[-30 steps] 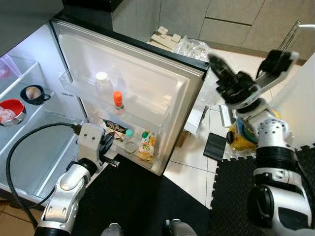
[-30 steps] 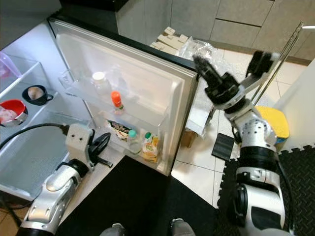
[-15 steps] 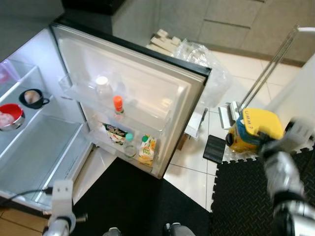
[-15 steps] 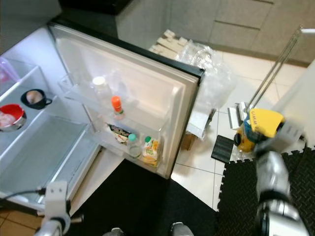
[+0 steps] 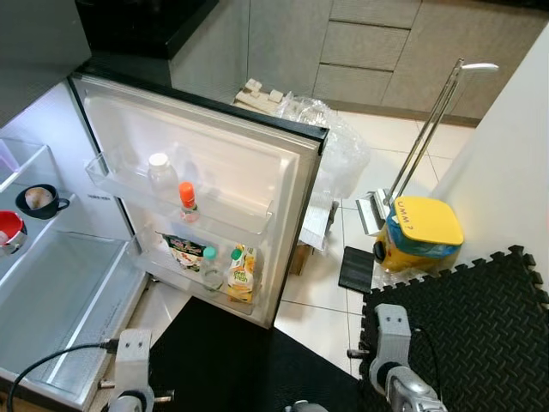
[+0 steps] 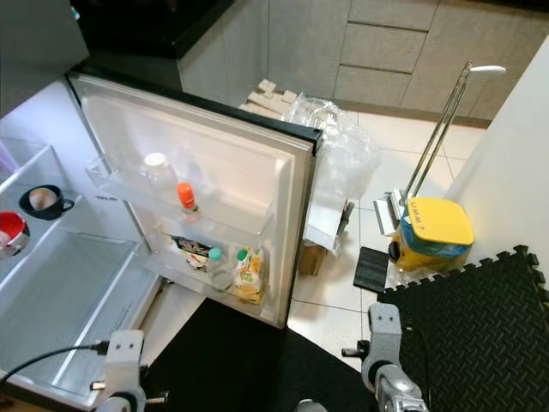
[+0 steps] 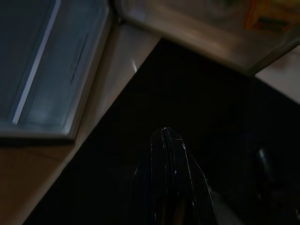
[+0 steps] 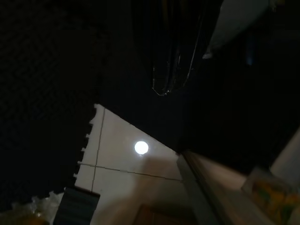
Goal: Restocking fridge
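Note:
The fridge door (image 5: 257, 163) stands wide open. Its upper shelf carries a white-capped bottle (image 5: 159, 172) and an orange-capped bottle (image 5: 187, 199). The lower shelf has a printed packet (image 5: 178, 251), a small green-capped bottle (image 5: 209, 266) and a juice carton (image 5: 241, 273). Inside the fridge, at the left, sit a dark cup (image 5: 39, 200) and a red bowl (image 5: 7, 230) above a bare glass shelf (image 5: 60, 300). Both arms hang low at the picture's bottom edge. My left gripper (image 7: 165, 133) is shut and empty over the black mat. My right gripper (image 8: 165, 90) is shut and empty above mat and tile.
A yellow floor machine (image 5: 419, 233) with a tall metal handle stands on the tiles to the right. Clear plastic bags (image 5: 330, 146) and cardboard lie behind the door. A black foam mat (image 5: 480, 326) covers the right floor; a dark mat (image 5: 223, 352) lies before the fridge.
Both arms have dropped from raised positions to hang at the bottom edge. The right gripper, spread open a second ago, is now shut. The camera has lifted and shifted.

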`<state>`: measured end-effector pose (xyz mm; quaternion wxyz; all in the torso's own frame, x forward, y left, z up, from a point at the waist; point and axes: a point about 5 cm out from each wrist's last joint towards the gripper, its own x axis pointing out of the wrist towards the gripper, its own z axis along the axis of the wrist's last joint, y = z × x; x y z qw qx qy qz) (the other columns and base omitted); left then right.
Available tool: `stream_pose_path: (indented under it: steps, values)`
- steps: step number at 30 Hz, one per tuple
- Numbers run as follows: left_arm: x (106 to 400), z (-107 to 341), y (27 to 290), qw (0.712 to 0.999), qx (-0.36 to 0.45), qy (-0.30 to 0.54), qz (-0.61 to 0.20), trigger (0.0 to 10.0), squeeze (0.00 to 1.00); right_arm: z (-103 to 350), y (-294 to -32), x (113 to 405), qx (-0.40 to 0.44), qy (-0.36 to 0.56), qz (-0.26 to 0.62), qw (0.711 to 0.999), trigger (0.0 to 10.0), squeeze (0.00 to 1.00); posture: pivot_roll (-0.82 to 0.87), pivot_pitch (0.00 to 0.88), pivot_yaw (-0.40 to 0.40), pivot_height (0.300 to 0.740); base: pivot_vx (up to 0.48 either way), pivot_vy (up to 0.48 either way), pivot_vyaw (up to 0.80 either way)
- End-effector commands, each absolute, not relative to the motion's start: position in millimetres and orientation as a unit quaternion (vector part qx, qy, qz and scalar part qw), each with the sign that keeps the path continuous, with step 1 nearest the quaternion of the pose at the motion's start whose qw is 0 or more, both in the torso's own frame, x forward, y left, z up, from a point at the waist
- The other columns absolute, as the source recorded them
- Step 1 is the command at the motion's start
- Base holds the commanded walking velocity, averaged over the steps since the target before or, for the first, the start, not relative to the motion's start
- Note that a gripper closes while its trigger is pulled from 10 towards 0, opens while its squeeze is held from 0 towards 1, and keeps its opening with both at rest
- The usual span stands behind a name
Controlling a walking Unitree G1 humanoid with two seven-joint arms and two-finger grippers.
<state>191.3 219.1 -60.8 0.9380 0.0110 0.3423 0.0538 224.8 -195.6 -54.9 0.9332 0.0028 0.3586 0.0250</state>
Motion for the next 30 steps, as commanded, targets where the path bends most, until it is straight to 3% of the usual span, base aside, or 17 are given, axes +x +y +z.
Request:
stream_pose_path:
  steps: [1,5,14,23,30]
  values:
    - [181,-70,209,0.93,0.002,0.366,0.044,10.0,0.0,-65,-189,211,-0.031,0.381,0.046,0.923,10.0,0.0,-0.08,0.075,-0.024,0.74,0.0,0.0,0.0]
    - [179,-72,203,0.932,-0.026,0.359,0.051,10.0,0.0,-71,-183,201,-0.047,0.393,0.064,0.916,10.0,0.0,-0.07,0.074,-0.024,0.74,0.0,0.0,0.0]
    - [168,-80,195,0.926,-0.003,0.378,0.022,10.0,0.0,-74,-174,197,-0.067,0.396,0.09,0.911,10.0,0.0,-0.07,0.078,-0.022,0.74,0.0,0.0,0.0]
    - [158,-89,191,0.907,0.002,0.42,0.015,10.0,0.0,-73,-167,199,-0.071,0.385,0.095,0.915,10.0,0.0,-0.07,0.09,-0.02,0.74,0.0,0.0,0.8]
    - [159,-89,188,0.91,-0.016,0.413,0.02,10.0,0.0,-73,-168,197,-0.074,0.385,0.096,0.915,10.0,0.0,-0.08,0.095,-0.017,0.74,0.0,0.0,0.8]
